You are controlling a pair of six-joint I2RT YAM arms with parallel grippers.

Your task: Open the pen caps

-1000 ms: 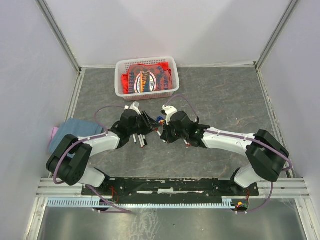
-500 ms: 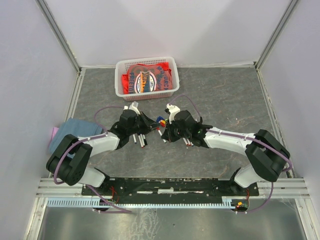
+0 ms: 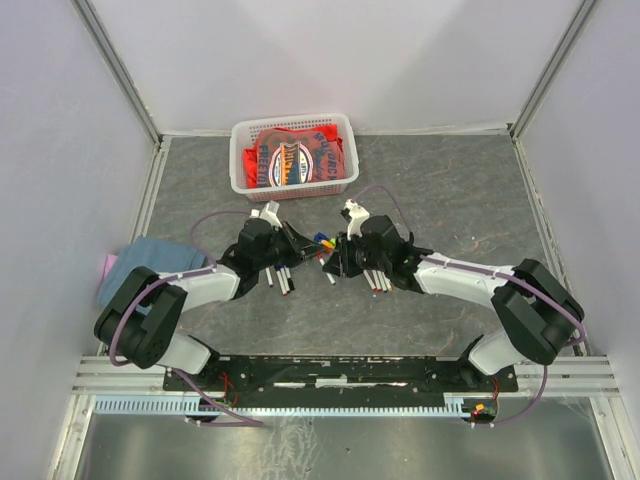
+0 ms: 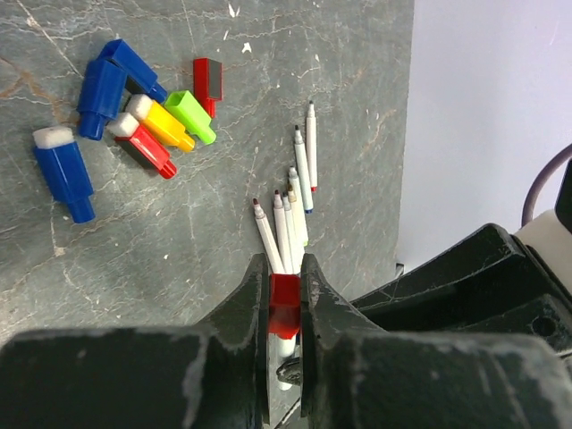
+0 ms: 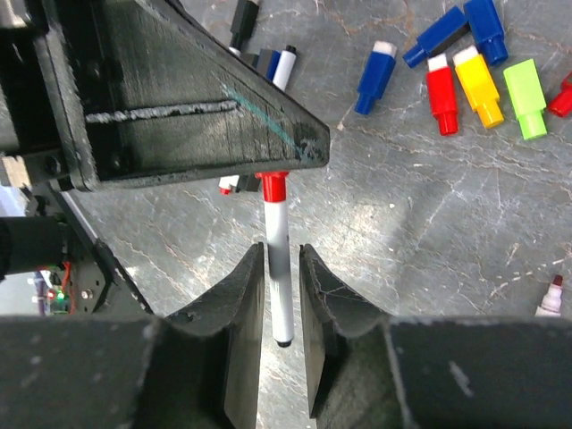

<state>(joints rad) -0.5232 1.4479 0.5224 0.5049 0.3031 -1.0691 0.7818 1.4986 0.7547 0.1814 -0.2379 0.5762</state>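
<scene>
Left wrist view: left jaws are clenched on the red cap (image 4: pixel 284 306) of one pen, pinching its flat sides, most likely so the cap stays put while the barrel is drawn out of it. Right wrist view: right jaws straddle that pen's (image 5: pixel 276 237) white barrel but stand slightly off it, a sliver of grey showing on one side. They look released rather than pinching, so the pen is held by its cap alone. The cap is not yet off.

Just beyond the left jaws lie uncapped pens (image 4: pixel 302 174), thin white sticks with bare coloured tips, fanned side by side. Farther out sits a huddle of loose caps (image 4: pixel 165 125): blocky, glossy plastic in blue, yellow, green and red, some with white plugs.

The bench (image 4: pixel 340 54) is matte grey, veined like stone. All this is mid-bench. A white lattice basket (image 3: pixel 238 160) stands at the far edge.
</scene>
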